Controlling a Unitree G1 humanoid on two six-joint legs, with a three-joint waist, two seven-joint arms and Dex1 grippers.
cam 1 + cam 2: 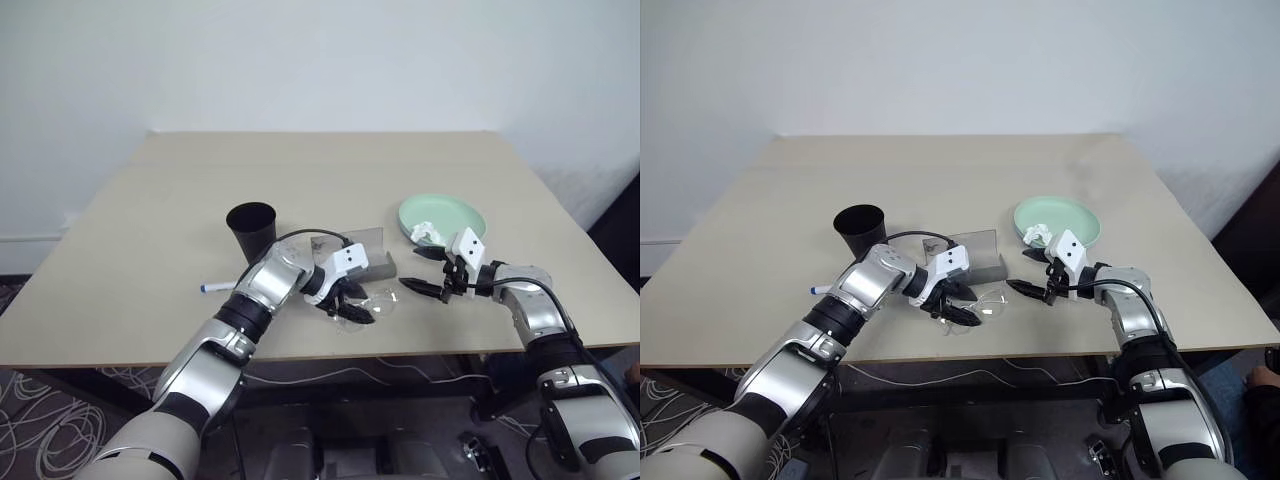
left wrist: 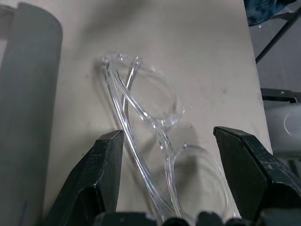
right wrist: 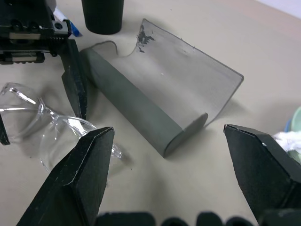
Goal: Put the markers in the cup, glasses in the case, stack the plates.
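The clear glasses [image 2: 146,99] lie on the table near its front edge, just in front of the grey case [image 3: 141,108], whose lid stands open. My left gripper [image 1: 352,305] is open and low over the glasses, one finger on each side, with gaps showing between the fingers [image 2: 101,174] and the frame. To the right, my right gripper [image 1: 428,272] hangs open and empty, pointing at the case's end. The black cup [image 1: 251,228] stands upright left of the case. A blue-capped marker [image 1: 215,287] lies in front of the cup. The mint green plate [image 1: 455,215] sits at the right.
Something small, white and crumpled [image 1: 425,232] rests on the near rim of the green plate. The table's front edge [image 1: 330,352] runs close in front of both grippers. Bare tabletop stretches behind the cup and case.
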